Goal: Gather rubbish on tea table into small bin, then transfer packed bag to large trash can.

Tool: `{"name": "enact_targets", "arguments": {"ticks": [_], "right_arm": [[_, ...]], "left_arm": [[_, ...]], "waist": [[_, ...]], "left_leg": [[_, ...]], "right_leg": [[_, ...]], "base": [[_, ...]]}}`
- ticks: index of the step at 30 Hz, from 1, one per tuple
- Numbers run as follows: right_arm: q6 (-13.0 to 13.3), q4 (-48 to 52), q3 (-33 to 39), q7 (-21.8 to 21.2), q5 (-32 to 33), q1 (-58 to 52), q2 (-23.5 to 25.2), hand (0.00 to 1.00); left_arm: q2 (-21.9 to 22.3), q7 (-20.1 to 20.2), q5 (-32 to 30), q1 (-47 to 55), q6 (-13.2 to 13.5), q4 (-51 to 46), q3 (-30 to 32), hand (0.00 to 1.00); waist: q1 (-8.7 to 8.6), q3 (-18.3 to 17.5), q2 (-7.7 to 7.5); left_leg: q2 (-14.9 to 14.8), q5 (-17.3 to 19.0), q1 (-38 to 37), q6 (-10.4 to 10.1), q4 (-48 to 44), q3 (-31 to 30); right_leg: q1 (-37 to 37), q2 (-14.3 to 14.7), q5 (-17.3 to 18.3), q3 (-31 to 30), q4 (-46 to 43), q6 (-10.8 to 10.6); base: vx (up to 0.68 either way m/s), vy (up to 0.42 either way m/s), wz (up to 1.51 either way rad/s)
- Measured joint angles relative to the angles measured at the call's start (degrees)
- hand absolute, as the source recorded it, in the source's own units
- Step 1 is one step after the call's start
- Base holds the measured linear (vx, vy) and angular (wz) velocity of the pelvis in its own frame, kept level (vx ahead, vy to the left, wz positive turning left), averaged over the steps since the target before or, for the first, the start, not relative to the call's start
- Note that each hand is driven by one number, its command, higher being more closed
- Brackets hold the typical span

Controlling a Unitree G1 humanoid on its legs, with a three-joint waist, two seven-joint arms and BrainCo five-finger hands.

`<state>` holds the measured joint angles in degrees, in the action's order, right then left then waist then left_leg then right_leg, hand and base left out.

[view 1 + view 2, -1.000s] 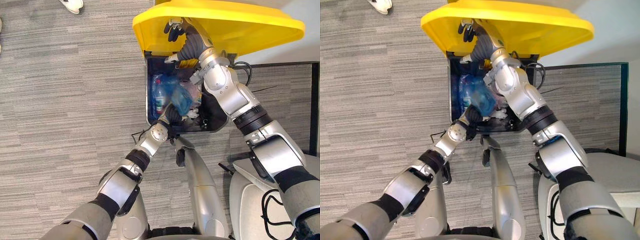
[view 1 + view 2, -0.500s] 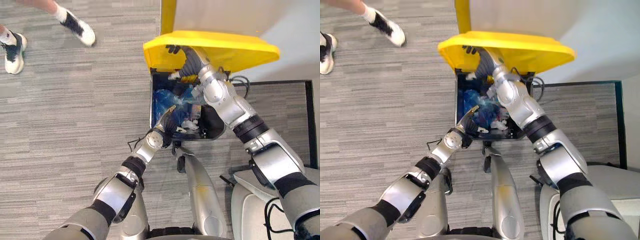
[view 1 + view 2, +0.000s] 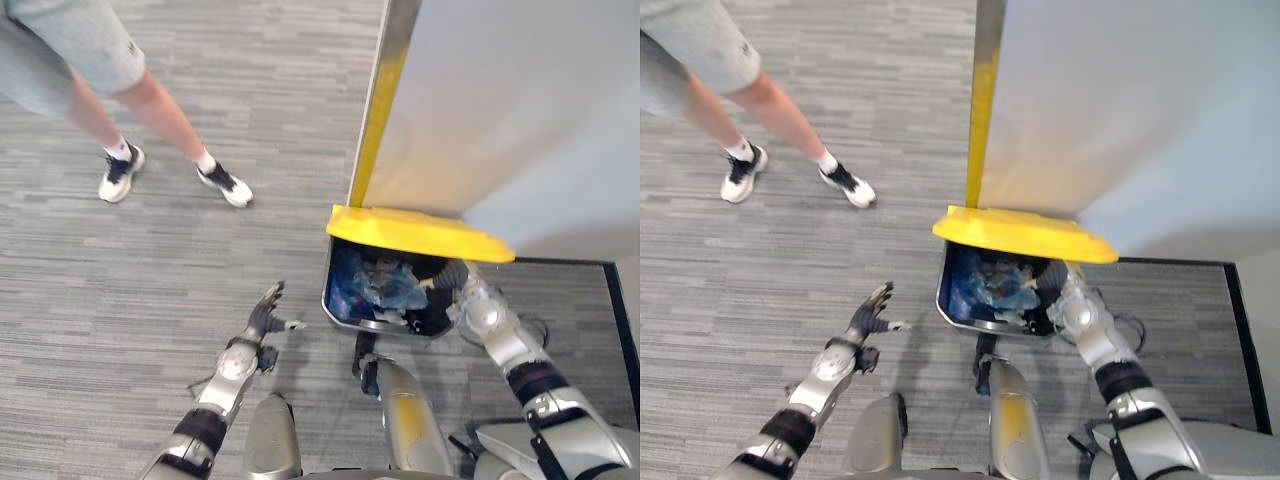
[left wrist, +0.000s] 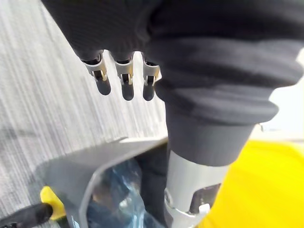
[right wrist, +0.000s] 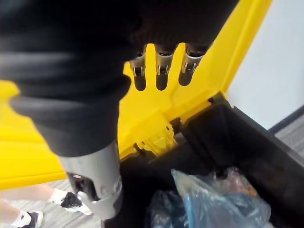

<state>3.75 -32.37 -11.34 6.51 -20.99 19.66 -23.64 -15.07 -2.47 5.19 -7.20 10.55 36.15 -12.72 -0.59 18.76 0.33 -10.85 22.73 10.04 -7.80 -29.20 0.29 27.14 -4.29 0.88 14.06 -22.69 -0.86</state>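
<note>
Looking down from the head at a black trash can (image 3: 328, 305) sitting right of centre in the frame, against a pale wall (image 3: 520, 110) edged by a yellow strip (image 3: 375, 110), its yellow lid (image 3: 420, 232) tipped up over the far side. Finding the blue bag (image 3: 375, 290) lying inside the can among other rubbish, touching neither hand. Holding the left hand (image 3: 265, 312) out over the grey carpet (image 3: 120, 300) just left of the can, at lower centre, fingers spread wide and gripping nothing. Stretching the right arm up from the lower right corner to the can's right side, its dark cover tucked under the lid's edge. Noting a person's legs (image 3: 160, 108) and shoes (image 3: 228, 186) standing at the upper left, well apart from the can. Looking along the left wrist: pointing straight fingers (image 4: 123, 78) out over the carpet, nothing between them, with the can's rim, a glimpse of the bag and a patch of the lid showing near the wrist. Looking along the right hand (image 5: 162, 78): holding its fingers straight and loose toward the lid's yellow underside, curled round nothing, and not being able to tell whether the tips are touching it. Seeing the bag lying in the can beneath that hand.
</note>
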Motion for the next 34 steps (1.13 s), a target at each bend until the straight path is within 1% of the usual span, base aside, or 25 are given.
{"name": "enact_targets", "arguments": {"ticks": [4, 5, 7, 8, 11, 12, 13, 16, 18, 19, 20, 21, 22, 23, 24, 25, 26, 27, 28, 29, 30, 31, 32, 33, 34], "right_arm": [[0.19, -0.01, 1.85, -1.33, -0.23, -5.45, 4.59, 0.0], [0.2, -0.02, 2.53, -1.46, -0.46, -6.22, 5.62, 0.0], [0.2, -0.31, 2.64, -1.6, -0.64, -7.07, 6.43, 0.0], [0.26, -0.31, 2.88, -1.62, -0.64, -7.36, 6.77, 0.0], [0.4, -0.73, 4.96, -1.69, -0.59, -9.45, 9.1, 0.0], [0.47, -1.15, 5.32, -1.69, -0.38, -10.74, 10.31, 0.0], [0.51, -1.8, 5.49, -1.7, -0.08, -11.29, 10.91, 0.0], [0.73, -3.52, 6.79, -1.69, 2.12, -14.75, 13.0, 0.0], [0.96, -4.6, 7.36, -1.69, 3.79, -16.99, 13.56, 0.0], [1.13, -4.59, 8.46, -1.75, 5.26, -18.99, 13.76, 0.0], [1.25, -4.61, 9.07, -1.83, 7.73, -20.42, 14.08, 0.0], [1.4, -4.72, 12.27, -2.21, 10.9, -26.16, 15.88, 0.0], [1.37, -5.45, 14.07, -2.49, 11.77, -28.52, 17.34, 0.0], [1.33, -6.05, 15.47, -2.8, 12.13, -30.19, 18.77, 0.0], [1.33, -6.47, 16.01, -2.84, 12.43, -30.72, 19.31, 0.0], [1.21, -7.53, 16.96, -2.92, 12.71, -31.5, 20.0, 0.0], [1.19, -8.05, 17.99, -2.9, 13.12, -32.2, 20.27, 0.0], [1.19, -9.38, 19.76, -2.68, 14.46, -32.32, 20.64, 0.0], [1.26, -9.63, 20.63, -2.36, 15.94, -32.6, 20.97, 0.0], [1.41, -10.35, 20.67, -2.2, 16.43, -32.57, 21.0, 0.0], [1.45, -12.81, 21.23, -1.96, 16.95, -31.93, 20.87, 0.0], [1.11, -16.44, 22.78, -1.52, 17.72, -30.1, 20.31, 0.0], [0.87, -18.1, 24.06, -1.37, 18.27, -30.18, 20.02, 0.0], [0.77, -18.73, 24.63, -1.35, 18.29, -30.2, 19.89, 0.0], [0.77, -19.9, 25.16, -1.24, 18.31, -30.07, 19.31, 0.0]], "left_arm": [[0.32, 1.23, 0.07, 4.72, -0.15, 5.35, 5.03, 0.0], [0.69, 1.29, -0.4, 5.23, -0.32, 8.01, 7.08, 0.0], [1.48, 1.26, -1.62, 6.02, -0.7, 12.31, 11.0, 0.0], [1.56, 1.22, -1.98, 6.09, -0.79, 13.34, 11.63, 0.0], [1.87, 1.18, -3.7, 7.61, -1.38, 16.75, 14.67, 0.0], [1.81, 1.07, -3.81, 8.37, -1.42, 17.65, 15.84, 0.0], [1.77, 1.0, -3.81, 8.48, -1.44, 18.11, 16.14, 0.0], [2.3, 0.73, -3.83, 8.8, -1.52, 19.74, 17.76, 0.0], [2.53, 0.21, -3.82, 8.97, -1.55, 20.57, 18.0, 0.0], [2.8, -0.14, -3.82, 8.95, -1.56, 20.55, 18.17, 0.0], [3.64, -0.27, -3.77, 9.27, -1.41, 20.46, 19.35, 0.0], [3.94, -0.45, -3.76, 10.6, -1.62, 20.42, 19.76, 0.0], [3.94, -0.51, -3.77, 11.27, -1.91, 20.15, 19.68, 0.0], [4.12, -0.72, -3.76, 11.38, -2.4, 19.83, 19.67, 0.0], [4.33, -0.9, -3.76, 11.37, -2.65, 19.38, 19.73, 0.0], [4.97, -1.37, -3.74, 11.21, -2.79, 17.77, 20.26, 0.0], [5.78, -1.41, -3.74, 11.16, -2.81, 17.6, 20.99, 0.0], [8.0, -1.38, -3.71, 11.19, -2.82, 17.53, 22.17, 0.0], [9.39, -1.39, -3.7, 11.41, -2.73, 16.96, 22.36, 0.0], [9.6, -1.39, -3.7, 11.54, -2.71, 16.66, 22.36, 0.0], [9.85, -1.37, -3.71, 11.08, -2.76, 16.85, 22.33, 0.0], [10.6, -1.34, -3.72, 10.5, -2.79, 17.41, 22.28, 0.0], [10.62, -1.42, -3.71, 10.68, -2.67, 17.43, 22.39, 0.0], [10.39, -1.45, -3.71, 10.58, -2.67, 17.45, 22.41, 0.0], [9.89, -1.47, -3.71, 10.91, -2.7, 17.77, 22.48, 0.0]], "waist": [[0.26, -2.21, 0.23], [0.14, -2.81, 0.16], [0.13, -3.42, -0.21], [0.11, -3.53, -0.32], [0.15, -4.5, -1.3], [0.27, -4.8, -2.21], [0.35, -4.97, -2.64], [1.48, -5.1, -4.23], [1.22, -4.96, -4.69], [0.98, -4.95, -4.84], [1.2, -4.29, -4.03], [-0.16, -4.53, -4.46], [0.0, -4.94, -5.08], [-0.03, -5.22, -5.51], [-0.1, -5.34, -5.69], [-0.04, -5.85, -6.48], [0.0, -6.08, -5.94], [0.61, -7.45, -4.6], [1.36, -9.41, -4.77], [1.28, -9.86, -5.45], [1.23, -10.08, -6.1], [0.89, -10.32, -4.44], [0.92, -11.2, -3.57], [0.92, -11.44, -3.47], [1.06, -11.89, -2.8]], "left_leg": [[0.0, -1.22, -3.49, -0.63, 3.22, -0.86], [-0.08, -1.56, -3.88, -1.29, 3.4, -1.39], [-0.2, -1.81, -5.75, -1.7, 4.38, -1.72], [-0.25, -1.85, -6.5, -1.75, 4.68, -1.73], [-0.29, -1.81, -9.05, -1.72, 4.9, -1.47], [-0.22, -1.63, -9.58, -1.46, 4.3, -1.12], [-0.18, -1.54, -9.88, -1.31, 4.02, -0.87], [0.49, -0.81, -10.13, -0.15, 1.78, 1.14], [1.29, -0.39, -8.88, 0.67, -0.62, 1.97], [1.55, -0.54, -7.67, 1.95, -1.66, 2.51], [0.87, -1.68, -7.37, 3.22, -0.82, 4.68], [0.9, -2.83, -7.52, 3.72, -0.42, 5.08], [0.85, -3.9, -7.73, 3.4, 1.02, 5.69], [0.68, -5.0, -7.6, 3.26, 2.76, 6.17], [0.54, -5.45, -7.39, 3.08, 3.4, 6.33], [-0.29, -6.43, -6.72, 2.1, 4.29, 6.86], [-0.39, -6.96, -6.79, 1.77, 5.27, 7.4], [-1.22, -9.21, -7.83, 2.08, 9.69, 8.78], [-1.34, -12.38, -8.26, 2.03, 14.27, 10.98], [-0.48, -13.45, -8.4, 1.03, 15.71, 11.75], [0.74, -14.59, -8.66, 0.55, 17.23, 12.34], [0.05, -15.35, -8.89, 0.32, 18.89, 11.68], [-0.29, -16.75, -9.33, 0.43, 20.83, 10.67], [-0.33, -17.02, -9.82, 0.39, 21.78, 10.62], [-0.33, -18.36, -10.99, 0.68, 23.86, 10.61]], "right_leg": [[-1.96, -0.61, 1.93, 0.92, -1.26, -0.62], [-2.25, -0.69, 2.56, 1.38, -1.87, -0.61], [-3.57, -0.75, 3.48, 1.8, -2.58, -0.51], [-4.11, -0.74, 3.71, 1.84, -2.63, -0.66], [-6.27, -0.7, 4.23, 1.72, -2.71, -0.85], [-6.91, -0.71, 4.14, 1.4, -2.64, -0.93], [-7.17, -0.7, 4.05, 1.16, -2.65, -1.02], [-7.81, -0.74, 1.88, -0.57, -1.28, -2.46], [-8.03, -1.1, -1.64, -1.55, 0.97, -4.83], [-8.29, -1.17, -4.16, -2.42, 4.15, -8.04], [-7.53, -1.37, -4.8, -2.94, 1.7, -7.36], [-6.99, -3.86, 3.2, -3.11, -22.34, -1.56], [-8.1, -4.87, 5.53, -3.88, -28.46, -1.78], [-10.05, -5.44, 6.36, -5.08, -30.85, -1.92], [-11.22, -5.75, 6.88, -5.36, -30.71, -2.38], [-11.89, -5.09, 8.69, -4.71, -27.63, -4.04], [-12.33, -4.12, 8.7, -4.66, -25.51, -4.13], [-13.75, -1.77, 8.89, -5.02, -19.08, -4.25], [-14.23, -1.26, 11.28, -5.14, -13.94, -3.24], [-14.68, -1.63, 12.92, -5.18, -11.33, -2.52], [-16.36, -1.63, 15.36, -5.31, -6.48, -0.35], [-17.22, -0.25, 13.81, -4.77, -3.57, 0.09], [-17.92, 0.9, 12.58, -4.48, -1.11, 0.38], [-18.13, 1.27, 12.24, -4.63, -0.27, 0.3], [-18.83, 1.84, 11.45, -4.72, 1.31, 0.46]], "base": [[0.04, -0.024, 0.14], [0.03, -0.049, 0.19], [0.03, -0.032, 0.12], [0.03, -0.016, 0.03], [-0.01, 0.01, -0.03], [-0.03, 0.025, -0.09], [-0.07, 0.054, -0.17], [-0.1, 0.086, -0.26], [-0.18, 0.15, -0.32], [-0.24, 0.153, -0.4], [-0.41, 0.204, -0.42], [-0.39, 0.127, -0.44], [-0.38, 0.038, -0.34], [-0.19, -0.078, -0.31], [-0.18, -0.161, -0.34], [-0.1, -0.15, -0.29], [-0.11, -0.139, -0.49], [-0.06, -0.115, -0.66], [-0.05, -0.128, -0.68], [-0.05, -0.193, -0.52], [-0.07, -0.197, -0.23], [-0.07, -0.158, -0.13], [-0.06, -0.081, -0.07], [-0.02, -0.03, -0.11], [0.0, -0.014, -0.11]]}}
